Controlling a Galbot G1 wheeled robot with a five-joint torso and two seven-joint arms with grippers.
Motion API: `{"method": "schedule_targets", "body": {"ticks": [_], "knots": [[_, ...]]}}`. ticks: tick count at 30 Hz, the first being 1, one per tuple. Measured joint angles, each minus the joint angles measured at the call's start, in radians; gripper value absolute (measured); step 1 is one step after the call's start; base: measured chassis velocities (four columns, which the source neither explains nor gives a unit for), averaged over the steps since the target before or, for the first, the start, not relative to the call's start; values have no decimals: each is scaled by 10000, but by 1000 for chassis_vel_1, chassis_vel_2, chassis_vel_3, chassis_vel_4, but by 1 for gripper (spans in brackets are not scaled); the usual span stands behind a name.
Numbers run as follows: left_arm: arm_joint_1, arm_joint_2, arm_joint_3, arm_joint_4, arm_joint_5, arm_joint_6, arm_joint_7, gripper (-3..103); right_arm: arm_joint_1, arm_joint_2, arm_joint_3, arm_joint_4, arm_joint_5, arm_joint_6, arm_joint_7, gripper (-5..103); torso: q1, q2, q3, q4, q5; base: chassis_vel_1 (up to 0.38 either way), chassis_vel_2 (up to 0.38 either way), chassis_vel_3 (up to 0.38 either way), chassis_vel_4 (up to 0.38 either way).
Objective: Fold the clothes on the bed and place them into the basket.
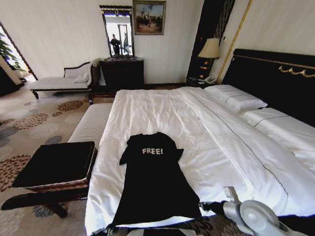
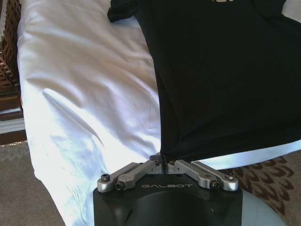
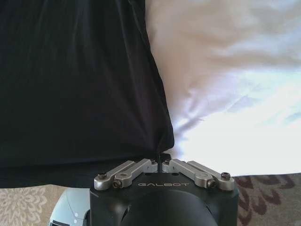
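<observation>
Hotel-style bedroom, patterned carpet, large bed point(image 1: 206, 132) with white sheets, white pillows and a black gold-trimmed headboard. Black short-sleeved T-shirt point(image 1: 152, 182) with white "FREE!" lettering lies flat on the near left part of the duvet, collar toward the far side of the bed, hem at the near side edge. Left gripper point(image 2: 163, 163) is at the hem's left corner, fingers pinched together on the fabric. Right gripper point(image 3: 160, 162) is at the hem's right corner, fingers likewise clamped on the cloth. Both sit at the near side edge of the mattress, carpet below them. Rectangular brown woven wicker basket point(image 1: 64, 186) with black fabric top stands on the floor just beside the bed's foot, near the shirt.
</observation>
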Motion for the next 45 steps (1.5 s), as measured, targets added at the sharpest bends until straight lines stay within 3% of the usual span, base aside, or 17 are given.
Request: {"method": "schedule_targets", "body": {"ticks": [10, 15, 26, 29, 32, 33, 35, 39, 41, 45], "knots": [[990, 280, 85, -8, 591, -136, 1, 0, -860, -440, 419, 283, -594, 9, -223, 0, 0, 0, 0, 1, 0, 0, 0, 0, 0], [529, 457, 213, 256, 648, -110, -92, 0, -622, -296, 67, 129, -761, 12, -191, 0, 0, 0, 0, -1, 0, 0, 0, 0, 0], [-1099, 447, 814, 218, 356, 1400, -815, -1, 103, -11, -618, -41, -554, 11, 187, 3, 0, 0, 1, 0, -2, 0, 0, 0, 0], [-1175, 543, 892, 62, 390, 1949, -877, 15, 142, 64, -738, 18, -577, 11, 330, 19, 0, 0, 1, -2, -2, 0, 0, 0, 0], [-1127, 536, 915, 35, 451, 2045, -881, 20, 131, 59, -732, 64, -577, 10, 362, 24, 0, 0, 0, -1, -2, 0, 0, 0, 0], [-1046, 481, 923, 15, 562, 2102, -886, 26, 93, 48, -657, 111, -575, 10, 383, 35, 0, 0, 1, 1, 0, 0, 0, 0, 0], [-980, 442, 907, -9, 644, 2101, -886, 31, 67, 47, -568, 144, -572, 10, 391, 35, 0, 0, 1, 1, -1, 0, 0, 0, 0], [-980, 322, 801, -85, 1037, 1620, -879, 47, 216, 173, -294, 193, -635, 8, 367, 56, 0, 0, 1, 0, -1, 0, 0, 0, 0], [-1137, 265, 763, -77, 1113, 1472, -869, 53, 383, 242, -255, 196, -633, 7, 357, 56, -1, 0, 1, 0, 0, 0, 0, 0, 0], [-2132, -95, 495, 13, 1053, 1208, -875, 69, 1072, 504, -128, 193, -370, 6, 314, 73, 0, 0, 1, -1, -3, 0, 0, 0, 0]]}}
